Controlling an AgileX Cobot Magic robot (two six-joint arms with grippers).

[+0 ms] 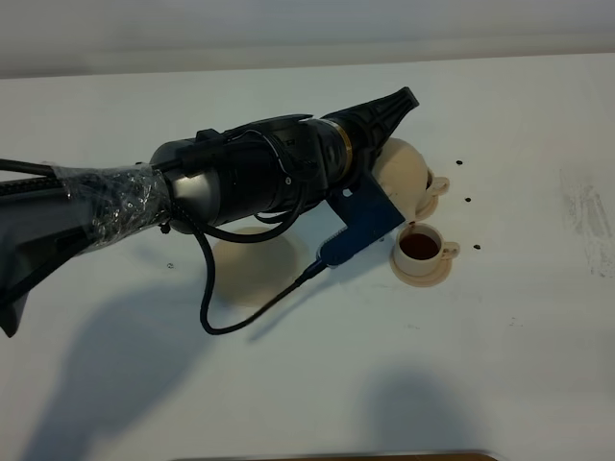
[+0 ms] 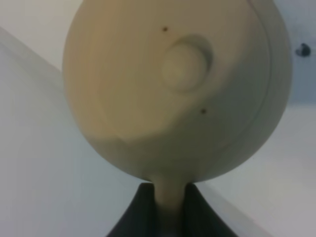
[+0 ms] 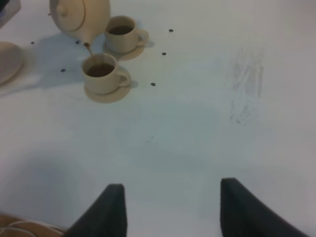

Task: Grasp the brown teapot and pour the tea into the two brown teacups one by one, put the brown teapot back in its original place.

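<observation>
Teapot [image 3: 79,17] is hanging tilted in the left claw [image 2: 170,207], which is clamping its handle, spout streaming down into the nearer cup [image 3: 101,74]. Farther cup [image 3: 122,33] beside it is sitting full. Right claw [image 3: 170,207] is idling open, well apart.
</observation>
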